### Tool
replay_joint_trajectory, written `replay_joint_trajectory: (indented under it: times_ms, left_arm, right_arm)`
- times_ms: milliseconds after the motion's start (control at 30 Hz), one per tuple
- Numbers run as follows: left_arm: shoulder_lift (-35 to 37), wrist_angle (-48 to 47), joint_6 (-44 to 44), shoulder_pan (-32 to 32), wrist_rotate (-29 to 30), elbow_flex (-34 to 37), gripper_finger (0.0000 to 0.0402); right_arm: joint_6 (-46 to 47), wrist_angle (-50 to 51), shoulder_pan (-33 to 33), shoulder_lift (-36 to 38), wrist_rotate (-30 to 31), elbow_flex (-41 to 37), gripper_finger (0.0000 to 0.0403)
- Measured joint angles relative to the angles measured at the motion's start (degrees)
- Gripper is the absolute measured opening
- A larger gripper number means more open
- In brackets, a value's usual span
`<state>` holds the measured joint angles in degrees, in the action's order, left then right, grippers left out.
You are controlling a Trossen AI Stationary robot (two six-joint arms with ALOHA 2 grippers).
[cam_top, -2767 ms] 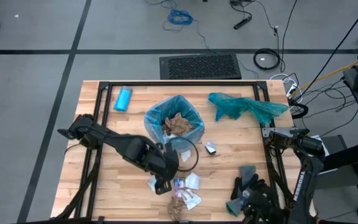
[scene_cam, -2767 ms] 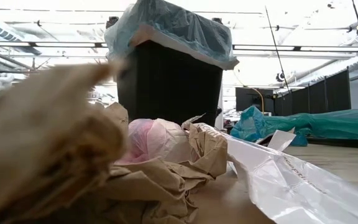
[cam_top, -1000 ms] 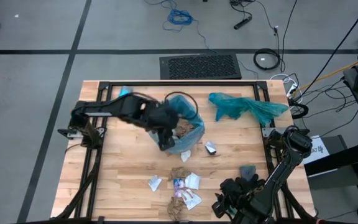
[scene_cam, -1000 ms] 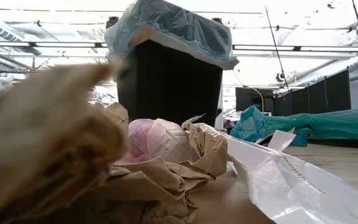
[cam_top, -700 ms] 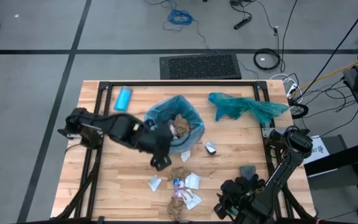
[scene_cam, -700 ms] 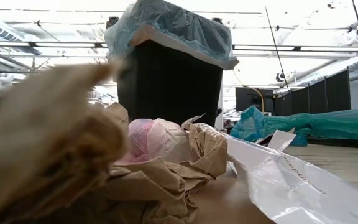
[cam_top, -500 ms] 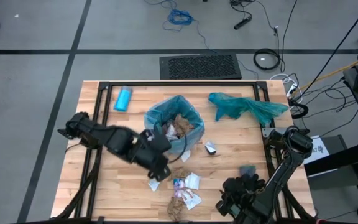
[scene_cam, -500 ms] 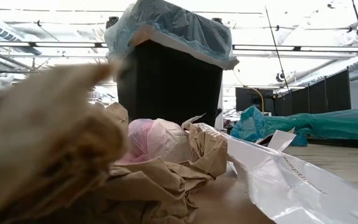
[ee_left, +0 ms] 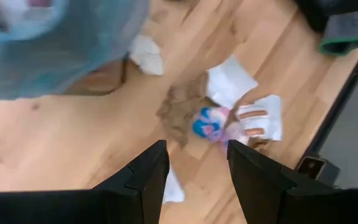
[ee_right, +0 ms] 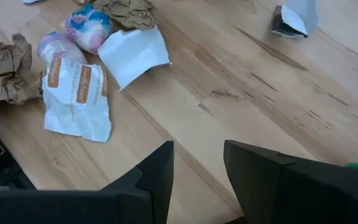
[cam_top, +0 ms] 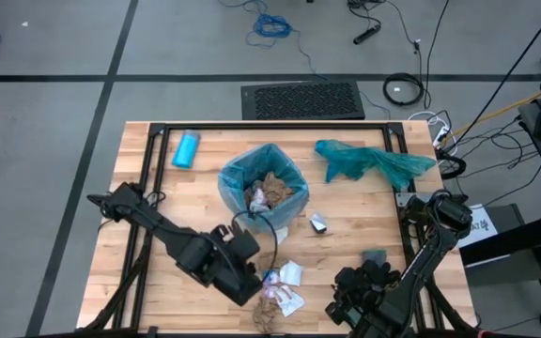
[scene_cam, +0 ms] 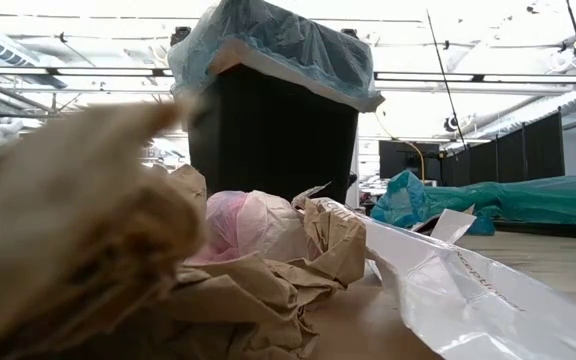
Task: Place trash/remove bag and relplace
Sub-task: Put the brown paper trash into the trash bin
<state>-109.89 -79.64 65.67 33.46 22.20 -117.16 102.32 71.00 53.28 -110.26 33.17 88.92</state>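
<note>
Since a moment ago my left gripper (ee_left: pixel 194 168) has swung from the bin (cam_top: pixel 264 192) down toward the trash (cam_top: pixel 280 286) heaped on the table's near side, fingers parted and empty (ready to grab another scrap). Bag (cam_top: pixel 238 178) still lines the bin, wads inside. My right gripper (ee_right: pixel 197 171) waits open, empty, beside that heap.

1. A wooden table (cam_top: pixel 158 291) in a black frame carried everything.
2. A bin lined with a pale blue bag (cam_top: pixel 236 178) stood near its middle.
3. A light-blue bottle (cam_top: pixel 187 148) lay by the far left corner, a teal bag (cam_top: pixel 372 161) by the far right.
4. Trash (cam_top: pixel 282 286) sat at the near edge: brown wads (ee_right: pixel 5 70), white wrappers (ee_right: pixel 133 55).
5. A silvery scrap (cam_top: pixel 318 223) lay apart, beside the bin.
6. Gloves (cam_top: pixel 375 257) rested near the right edge.
</note>
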Motion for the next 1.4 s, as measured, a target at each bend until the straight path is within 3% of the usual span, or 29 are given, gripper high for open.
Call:
replay_joint_trajectory:
  times_ms: [233,500,700,1000,1400]
  left_arm:
    - [-3.2,8.7,-2.5,0.8,0.8,3.1,0.0169]
    - [-7.7,9.3,-4.3,0.5,0.1,3.2,0.0169]
    - [-11.1,10.3,-4.2,-0.1,-7.7,3.2,0.0169]
    - [-15.4,15.7,5.7,-0.4,-17.5,3.3,0.0169]
    - [-17.3,18.8,9.0,-0.3,-19.2,3.3,0.0169]
  right_arm:
    - [-0.2,-0.7,0.1,0.0,0.0,0.0,0.0132]
    - [-2.7,-4.1,0.1,0.0,-0.2,0.0,0.0132]
    - [-2.8,-4.9,0.1,0.0,-0.2,0.0,0.0132]
    - [-3.3,-5.1,0.1,0.0,-0.3,0.0,0.0132]
    - [-4.5,-5.8,0.1,0.0,-0.5,0.0,0.0132]
